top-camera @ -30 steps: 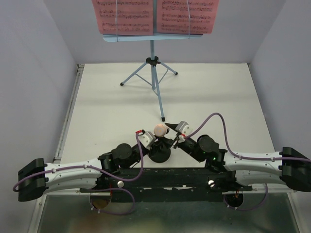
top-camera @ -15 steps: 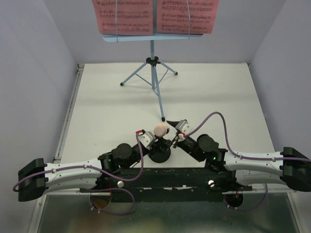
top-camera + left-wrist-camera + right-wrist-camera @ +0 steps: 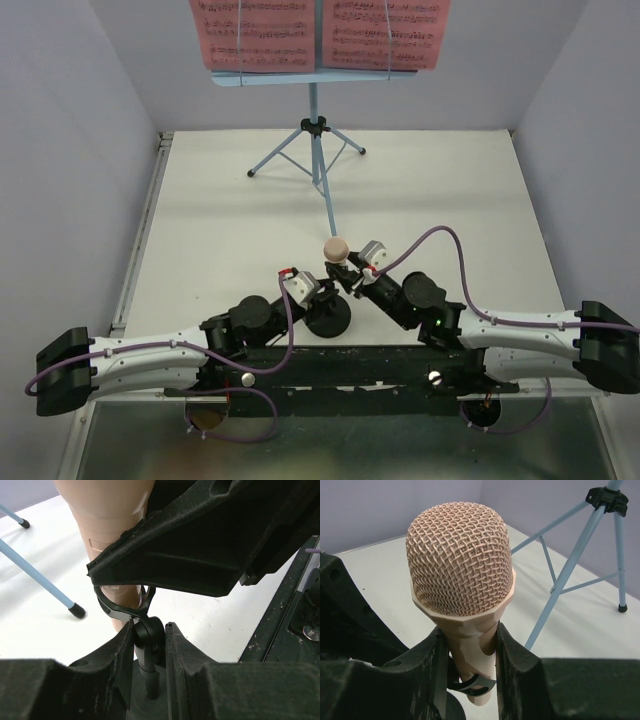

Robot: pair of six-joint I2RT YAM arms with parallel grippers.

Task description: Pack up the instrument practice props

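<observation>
Beige-pink microphone [image 3: 459, 570], black mic stand [image 3: 148, 642]

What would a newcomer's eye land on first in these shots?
The beige-pink microphone fills the right wrist view, with the right gripper closed on its handle at the near middle of the table. Right beside it, the left gripper clamps the post of the black mic stand. At the far end, the light-blue music stand carries two pink sheet-music pages.
</observation>
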